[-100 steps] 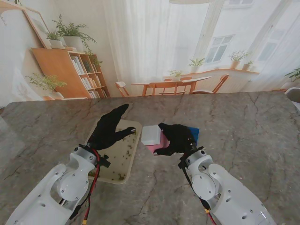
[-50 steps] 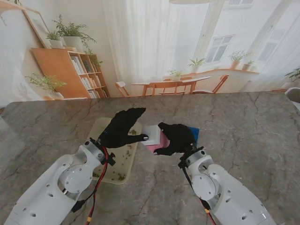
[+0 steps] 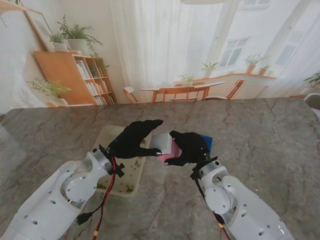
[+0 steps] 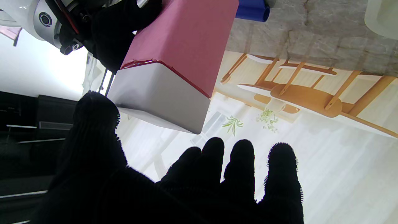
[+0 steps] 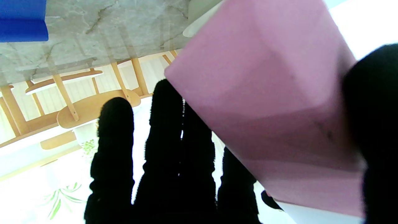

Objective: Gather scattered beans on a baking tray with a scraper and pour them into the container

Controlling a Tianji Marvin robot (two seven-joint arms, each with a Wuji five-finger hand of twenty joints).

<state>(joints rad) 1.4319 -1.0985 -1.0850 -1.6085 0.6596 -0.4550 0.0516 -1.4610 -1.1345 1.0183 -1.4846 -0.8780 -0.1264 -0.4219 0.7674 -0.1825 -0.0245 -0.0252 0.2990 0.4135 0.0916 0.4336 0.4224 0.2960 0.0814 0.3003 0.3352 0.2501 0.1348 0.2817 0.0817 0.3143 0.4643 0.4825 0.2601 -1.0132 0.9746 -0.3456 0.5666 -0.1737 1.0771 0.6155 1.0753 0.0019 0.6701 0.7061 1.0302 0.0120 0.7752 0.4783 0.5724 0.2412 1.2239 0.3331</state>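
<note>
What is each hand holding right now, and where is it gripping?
The right hand grips the container by its pink end. The left hand is open beside the white lid, holding nothing.

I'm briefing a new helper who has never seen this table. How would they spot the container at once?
Find the pale baking tray on the marble table; just to its right the right hand holds the container, and the left hand reaches toward it. It is pink with a white end, unlike the blue thing behind the hand.
</note>
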